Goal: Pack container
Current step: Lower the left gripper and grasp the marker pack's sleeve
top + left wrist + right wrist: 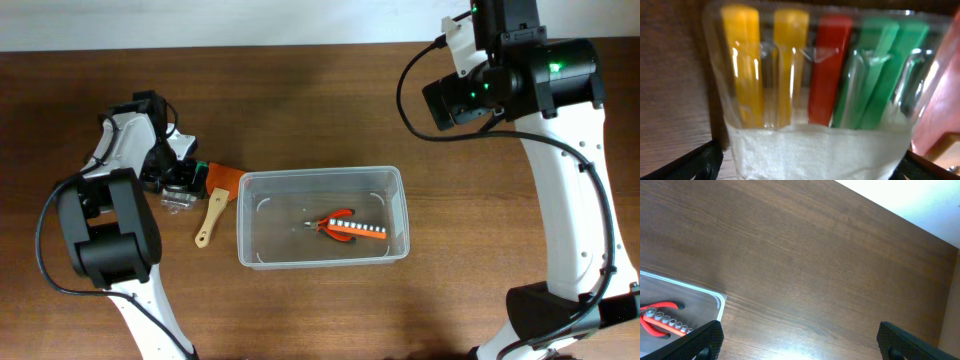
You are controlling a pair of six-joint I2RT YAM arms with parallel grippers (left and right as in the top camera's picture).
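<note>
The clear container [322, 173] lies at the table's middle and holds red-handled pliers [335, 220] and an orange socket strip [360, 231]. Its corner [715, 300] shows in the right wrist view. My left gripper [180, 185] is low at the left, its open fingers [810, 167] straddling a clear packet of yellow, red and green pegs [815, 75] with a white card base. A small gap shows at the left finger. My right gripper [800, 340] is open and empty, held high over bare table right of the container.
A wooden-handled tool [211, 216] and an orange piece [222, 178] lie between the packet and the container's left end. The right arm [520, 80] hangs over the back right. Bare wood lies in front of the container.
</note>
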